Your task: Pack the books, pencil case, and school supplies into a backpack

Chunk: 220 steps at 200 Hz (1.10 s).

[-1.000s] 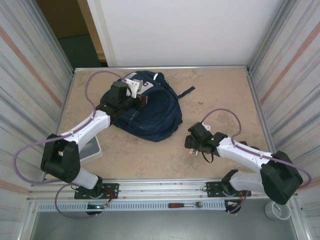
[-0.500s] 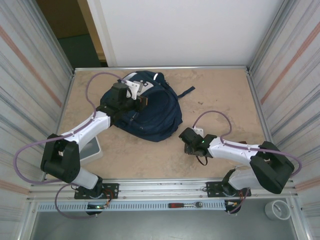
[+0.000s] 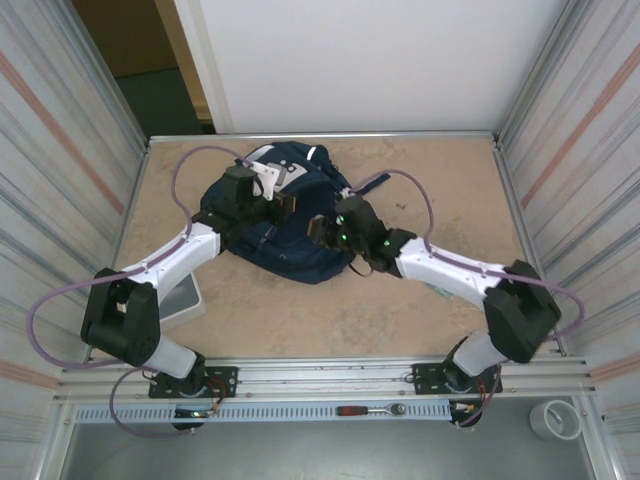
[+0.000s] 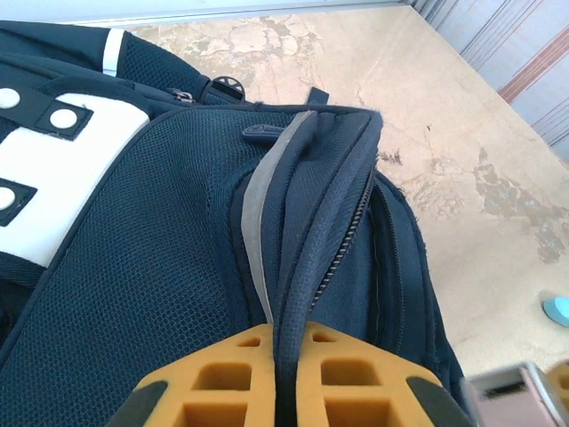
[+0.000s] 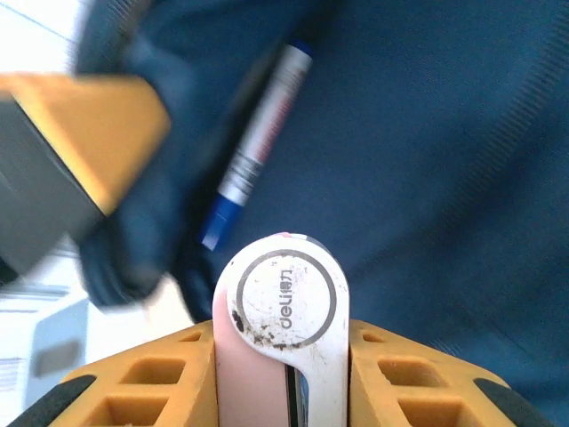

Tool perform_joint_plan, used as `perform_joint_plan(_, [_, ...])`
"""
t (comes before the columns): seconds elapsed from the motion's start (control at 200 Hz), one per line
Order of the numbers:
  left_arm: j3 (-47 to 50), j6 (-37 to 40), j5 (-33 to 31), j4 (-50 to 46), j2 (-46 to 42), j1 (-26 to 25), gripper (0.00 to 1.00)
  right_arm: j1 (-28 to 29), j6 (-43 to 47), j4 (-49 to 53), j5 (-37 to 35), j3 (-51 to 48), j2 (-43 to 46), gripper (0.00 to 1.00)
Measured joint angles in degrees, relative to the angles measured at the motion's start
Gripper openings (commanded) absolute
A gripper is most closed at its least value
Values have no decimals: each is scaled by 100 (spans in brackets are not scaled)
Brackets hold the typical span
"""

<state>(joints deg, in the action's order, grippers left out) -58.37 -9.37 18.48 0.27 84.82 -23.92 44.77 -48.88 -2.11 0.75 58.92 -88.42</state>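
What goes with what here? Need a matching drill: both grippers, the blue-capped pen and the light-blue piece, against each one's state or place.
Things:
1. left gripper
2. right gripper
3. blue-capped pen
4. light-blue piece

State or place:
A. lying on the bare table
B. shut on a white-and-pink stick
C. lying on the backpack fabric
D. shut on the backpack's zipper edge

Pairs: 1-D, 2-B, 3-C, 4-A
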Motion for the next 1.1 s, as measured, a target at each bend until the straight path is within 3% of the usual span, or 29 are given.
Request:
perform_joint_plan(0.08, [-13, -42, 26, -13, 2, 4, 0, -173, -243, -496, 271, 404, -577, 33])
perform_joint_plan(0.255, [-87, -201, 33, -28, 2, 37, 0, -470, -846, -1176, 382, 1008, -1777, 54])
perform_joint_plan(0.331, [-103, -254, -15, -33, 2, 37, 0, -503, -933, -1224, 385, 1082, -1965, 60])
perform_joint_plan(0.451, [-140, -258, -31, -37, 0, 42, 0, -501, -835, -1158, 352, 1082, -1906, 61])
perform_joint_plan(0.666, [-140, -293, -33, -37, 2, 42, 0, -472, -170, -807, 315, 487, -796, 61])
perform_joint_plan(0.857, [-140, -291, -52, -39, 2, 42, 0, -568, 542, -85, -170, -503, 822, 71])
perform_joint_plan(0.922, [-140, -291, -50, -39, 2, 42, 0, -835, 758, 326, -404, -793, 1231, 74])
perform_joint_plan(1.102, [-120, -299, -48, 4, 2, 42, 0, -2227, 1043, 1401, -758, -1532, 1716, 82])
